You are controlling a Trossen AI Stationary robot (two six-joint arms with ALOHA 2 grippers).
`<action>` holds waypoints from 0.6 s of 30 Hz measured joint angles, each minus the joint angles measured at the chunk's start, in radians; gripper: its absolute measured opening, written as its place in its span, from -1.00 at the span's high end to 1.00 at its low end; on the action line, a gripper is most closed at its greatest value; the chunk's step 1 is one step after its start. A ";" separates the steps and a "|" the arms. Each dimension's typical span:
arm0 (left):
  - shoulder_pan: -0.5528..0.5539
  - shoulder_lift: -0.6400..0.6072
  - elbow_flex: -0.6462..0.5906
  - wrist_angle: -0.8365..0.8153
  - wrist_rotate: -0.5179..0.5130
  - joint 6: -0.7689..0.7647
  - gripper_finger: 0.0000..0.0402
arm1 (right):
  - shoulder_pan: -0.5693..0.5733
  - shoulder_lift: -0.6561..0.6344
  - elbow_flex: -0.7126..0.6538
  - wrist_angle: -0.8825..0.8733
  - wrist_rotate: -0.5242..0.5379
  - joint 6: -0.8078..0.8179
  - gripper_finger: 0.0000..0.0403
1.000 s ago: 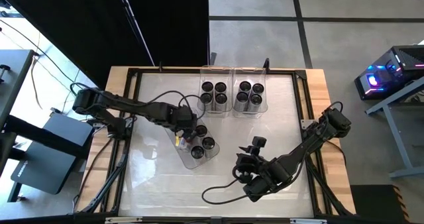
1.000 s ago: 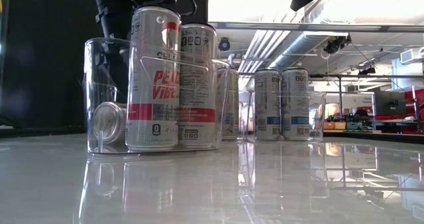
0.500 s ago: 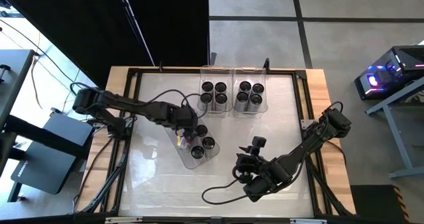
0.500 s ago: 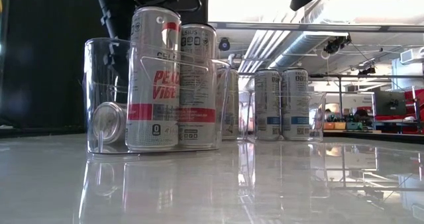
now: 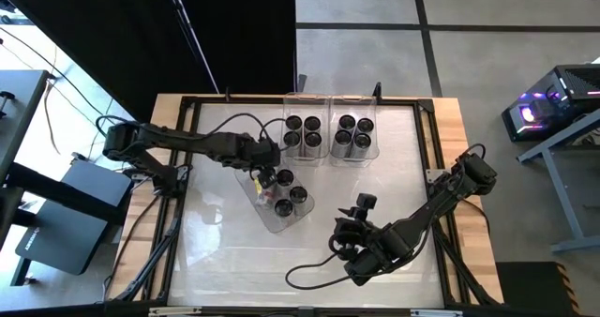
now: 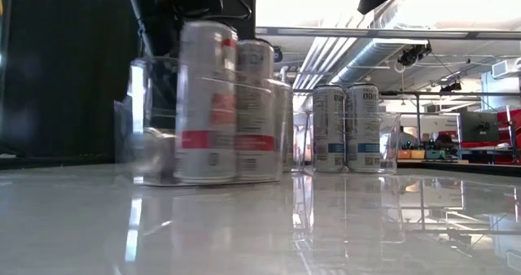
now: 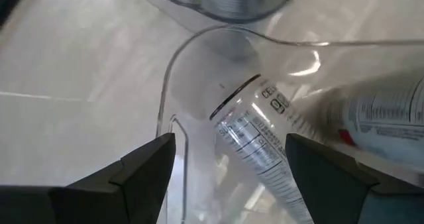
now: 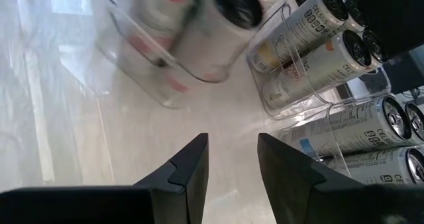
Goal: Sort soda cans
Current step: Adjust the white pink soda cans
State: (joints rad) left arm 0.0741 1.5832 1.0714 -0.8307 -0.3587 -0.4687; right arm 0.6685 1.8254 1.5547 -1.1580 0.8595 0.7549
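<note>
While outstretched, left gripper (image 5: 265, 167) over bin (image 5: 274, 216)

Bright, even light falls from overhead; the glossy table (image 6: 269, 226) mirrors the cans (image 6: 346, 128) and ceiling glare. In the low view the near bin (image 6: 203, 104) and its cans are smeared by motion blur, as in the right wrist view. The room behind is overexposed near the ceiling.
</note>
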 joint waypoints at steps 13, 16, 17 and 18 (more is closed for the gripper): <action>0.040 0.012 -0.010 -0.037 -0.101 0.153 -0.42 | 0.000 0.000 0.000 0.000 -0.003 0.004 0.38; 0.039 0.007 -0.009 -0.053 -0.072 0.116 -0.42 | 0.000 0.000 0.000 0.000 -0.003 0.004 0.38; 0.039 0.004 -0.008 -0.061 -0.051 0.091 -0.42 | 0.000 0.000 0.000 0.001 -0.003 0.004 0.38; 0.039 0.002 -0.008 -0.063 -0.027 0.060 -0.42 | 0.000 0.000 0.000 0.002 -0.003 0.004 0.38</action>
State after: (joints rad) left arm 0.1131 1.5853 1.0639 -0.8940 -0.3860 -0.4090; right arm 0.6685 1.8256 1.5547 -1.1558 0.8566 0.7589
